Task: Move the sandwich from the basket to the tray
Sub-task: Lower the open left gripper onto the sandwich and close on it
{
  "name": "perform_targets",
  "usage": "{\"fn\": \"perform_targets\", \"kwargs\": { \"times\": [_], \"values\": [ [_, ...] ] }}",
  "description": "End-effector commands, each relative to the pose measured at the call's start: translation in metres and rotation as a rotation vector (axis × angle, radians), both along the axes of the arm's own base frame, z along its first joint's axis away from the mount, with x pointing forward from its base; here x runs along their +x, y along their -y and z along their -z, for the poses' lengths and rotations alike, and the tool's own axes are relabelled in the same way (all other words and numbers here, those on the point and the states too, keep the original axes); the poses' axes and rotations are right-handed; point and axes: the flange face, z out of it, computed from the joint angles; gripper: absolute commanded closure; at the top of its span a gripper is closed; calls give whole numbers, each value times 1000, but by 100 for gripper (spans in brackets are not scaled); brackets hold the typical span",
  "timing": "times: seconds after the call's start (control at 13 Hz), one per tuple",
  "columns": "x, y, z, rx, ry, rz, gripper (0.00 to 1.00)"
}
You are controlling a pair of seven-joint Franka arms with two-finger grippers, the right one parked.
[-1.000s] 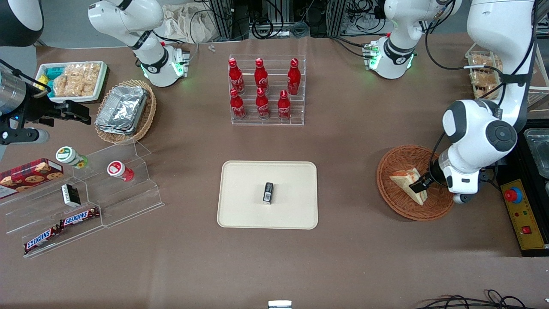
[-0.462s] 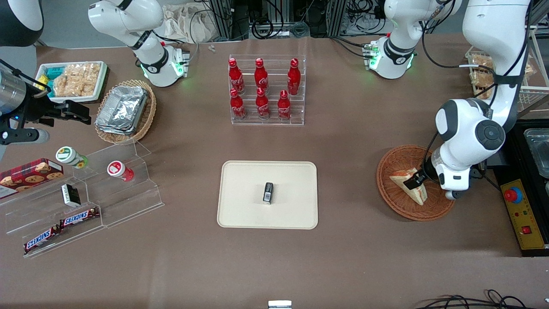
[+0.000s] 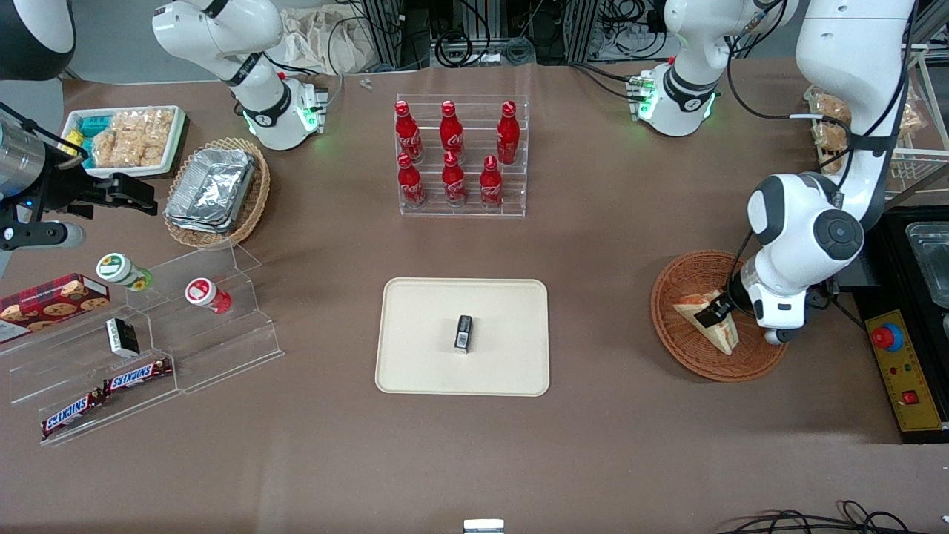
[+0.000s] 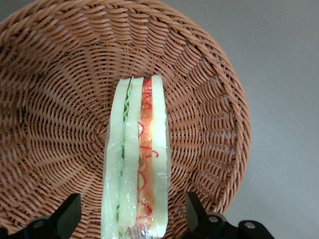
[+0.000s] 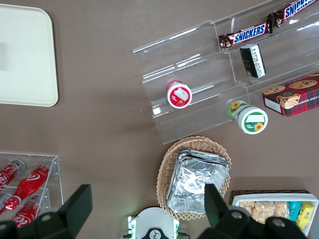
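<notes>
A triangular wedge of pale white bread with red-orange and green filling, the sandwich (image 3: 710,320), is standing on edge in the round, shallow, reddish-brown wicker basket (image 3: 678,285) at the working arm's end of the table, its filling edge turned upward so that the layers face the wrist camera. The left arm's black two-finger gripper (image 4: 134,219) is hovering directly over that upturned edge with its fingers (image 4: 65,216) spread wide, one on either flank of the bread and neither one touching it, a stance that appears chosen so the pads can close on the flat bread faces rather than on the soft filling. In the front view the gripper (image 3: 713,314) is still well above the wedge and the basket's weave. The sandwich is leaning on the basket's sloping bowl, which is probably what is keeping it upright enough for a pinch from above. The flat cream-beige rectangular tray (image 3: 422,319) with rounded corners is lying at the middle of the table, well apart from the basket toward the parked arm's end, and a small dark packet (image 3: 463,332) is resting near its centre, leaving bare surface around it for the wedge. The grasp looks about to begin; the lift and the carry to the tray are not yet done.
</notes>
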Motion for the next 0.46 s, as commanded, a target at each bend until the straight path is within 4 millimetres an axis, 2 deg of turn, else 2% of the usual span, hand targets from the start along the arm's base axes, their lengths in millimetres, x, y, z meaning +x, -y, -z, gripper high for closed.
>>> {"fn": "perform_targets", "kwargs": {
  "times": [0.0,0.08,0.38],
  "values": [
    [-6,2,1,2,19,-21,28],
    [-6,2,1,2,19,-30,41],
    [-8,3,-2,7,14,-47,73]
  ]
}}
